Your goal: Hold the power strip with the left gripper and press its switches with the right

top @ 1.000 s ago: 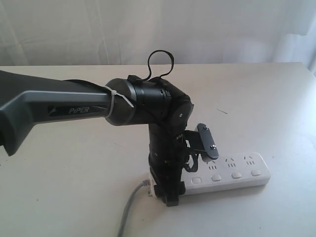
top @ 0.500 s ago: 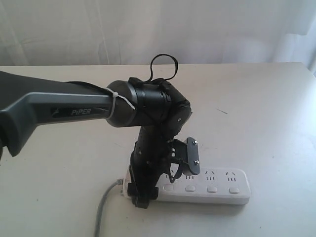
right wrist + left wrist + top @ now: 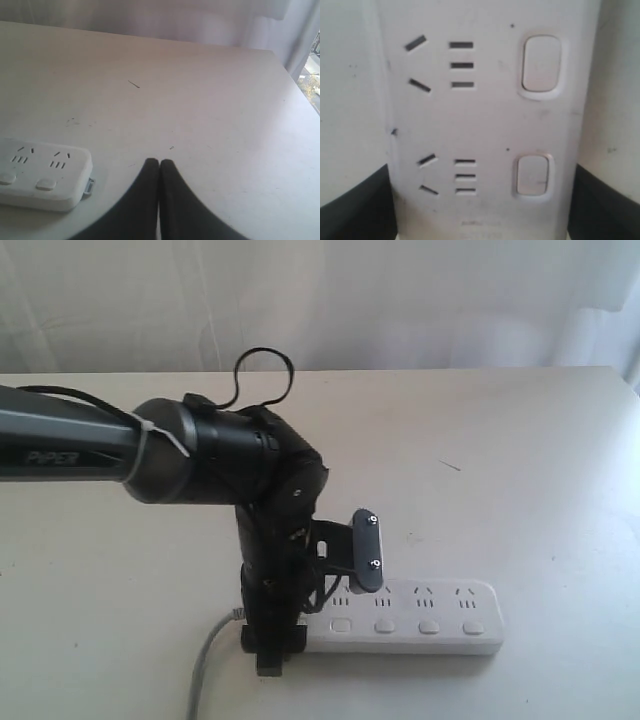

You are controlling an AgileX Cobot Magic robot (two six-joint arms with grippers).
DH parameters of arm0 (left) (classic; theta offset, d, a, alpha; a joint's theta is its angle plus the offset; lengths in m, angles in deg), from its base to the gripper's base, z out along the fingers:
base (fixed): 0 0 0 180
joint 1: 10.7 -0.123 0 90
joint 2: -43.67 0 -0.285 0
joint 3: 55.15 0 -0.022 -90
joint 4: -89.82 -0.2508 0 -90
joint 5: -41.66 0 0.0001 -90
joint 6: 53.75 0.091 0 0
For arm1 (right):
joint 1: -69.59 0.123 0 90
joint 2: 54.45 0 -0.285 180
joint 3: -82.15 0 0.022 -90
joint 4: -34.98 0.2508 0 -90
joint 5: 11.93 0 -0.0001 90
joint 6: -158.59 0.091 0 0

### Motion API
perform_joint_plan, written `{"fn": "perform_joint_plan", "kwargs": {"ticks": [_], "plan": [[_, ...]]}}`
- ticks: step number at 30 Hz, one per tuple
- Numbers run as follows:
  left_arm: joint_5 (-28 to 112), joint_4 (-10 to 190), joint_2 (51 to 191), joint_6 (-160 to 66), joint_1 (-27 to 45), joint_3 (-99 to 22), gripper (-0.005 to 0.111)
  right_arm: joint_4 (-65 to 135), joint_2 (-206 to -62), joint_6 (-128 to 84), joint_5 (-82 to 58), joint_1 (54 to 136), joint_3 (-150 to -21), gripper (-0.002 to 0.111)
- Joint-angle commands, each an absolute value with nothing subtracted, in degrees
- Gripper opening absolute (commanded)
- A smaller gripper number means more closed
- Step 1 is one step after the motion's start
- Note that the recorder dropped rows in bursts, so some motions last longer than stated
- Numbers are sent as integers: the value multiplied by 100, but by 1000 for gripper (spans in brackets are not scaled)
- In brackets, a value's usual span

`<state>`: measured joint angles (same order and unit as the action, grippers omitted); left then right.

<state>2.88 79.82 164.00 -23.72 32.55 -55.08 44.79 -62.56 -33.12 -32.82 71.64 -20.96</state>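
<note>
The white power strip (image 3: pixel 420 612) lies flat near the table's front edge, its grey cord (image 3: pixel 205 670) leaving at the left. My left gripper (image 3: pixel 315 605) straddles the strip's left end, one finger at the front edge and its screwed pad (image 3: pixel 367 550) behind. In the left wrist view the black fingers (image 3: pixel 355 205) press both long sides of the strip (image 3: pixel 485 125), with two switches (image 3: pixel 541 62) beyond them. My right gripper (image 3: pixel 159 162) is shut and empty, held well away from the strip; the exterior view does not show it.
The pale table (image 3: pixel 520 460) runs back to a white curtain (image 3: pixel 400 300). Its right edge (image 3: pixel 300 100) shows in the right wrist view. A black cable loop (image 3: pixel 262 370) stands up from the left arm's wrist.
The left arm has swung left and dragged the power strip left along the table with it. Over the last half second the strip has barely moved while the arm shifted further left.
</note>
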Motion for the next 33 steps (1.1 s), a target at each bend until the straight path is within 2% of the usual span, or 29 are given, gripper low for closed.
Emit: {"fn": "perform_joint_plan", "kwargs": {"ticks": [1,11,27,33], "plan": [[751,8370,16072,-2377,3007,-4919,0,4460,-6224,-3314,-3232,7183,-2064,0],[1194,9175,16007,-1573,2994,-4656,0,4460,-6224,-3314,-3232,7183,-2064,0],[1149,9222,16007,-1429,2994,-4656,0,4243,-6224,-3353,-3070,7183,-2064,0],[1081,9222,16007,-1164,2994,-4656,0,4328,-6224,-3286,-359,7183,-2064,0]]}}
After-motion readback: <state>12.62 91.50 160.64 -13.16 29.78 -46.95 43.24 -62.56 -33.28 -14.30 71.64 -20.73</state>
